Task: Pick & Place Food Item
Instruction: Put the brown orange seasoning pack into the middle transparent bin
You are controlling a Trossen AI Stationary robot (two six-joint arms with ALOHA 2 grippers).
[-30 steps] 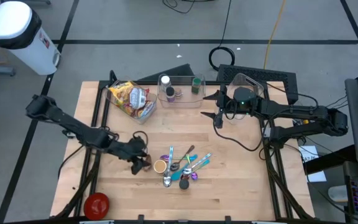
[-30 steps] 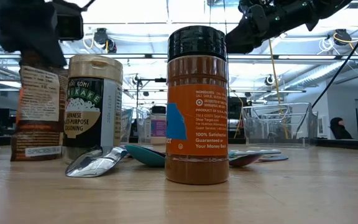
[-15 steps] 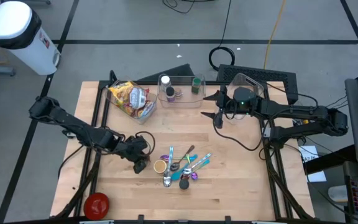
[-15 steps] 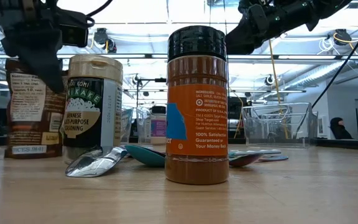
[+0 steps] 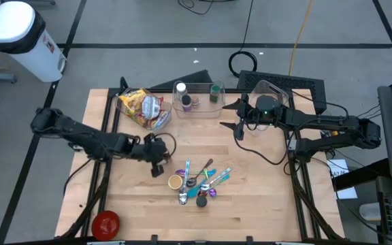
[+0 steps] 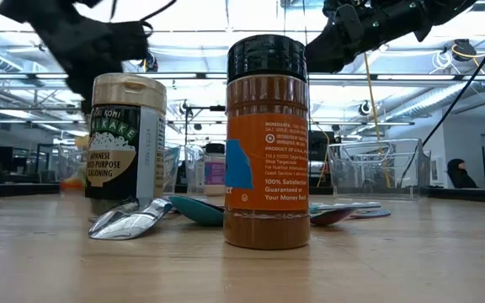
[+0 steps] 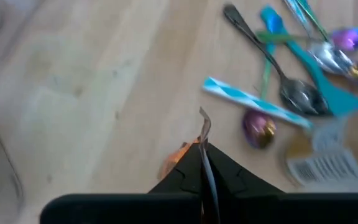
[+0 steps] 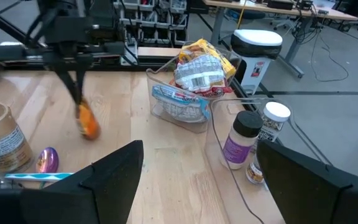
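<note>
The left gripper (image 5: 157,165) hung above the worktop (image 5: 250,197) beside the spoon pile (image 5: 203,182), its fingers (image 8: 76,87) clenched on a small orange packet (image 8: 87,126) dangling just below their tips. The right gripper (image 5: 239,128) waited near the clear bin (image 5: 197,99), fingers released.

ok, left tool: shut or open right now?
Shut. In the left wrist view the left tool has its fingers pressed together, pinching a thin packet; the right wrist view shows an orange item at its tip.
</note>
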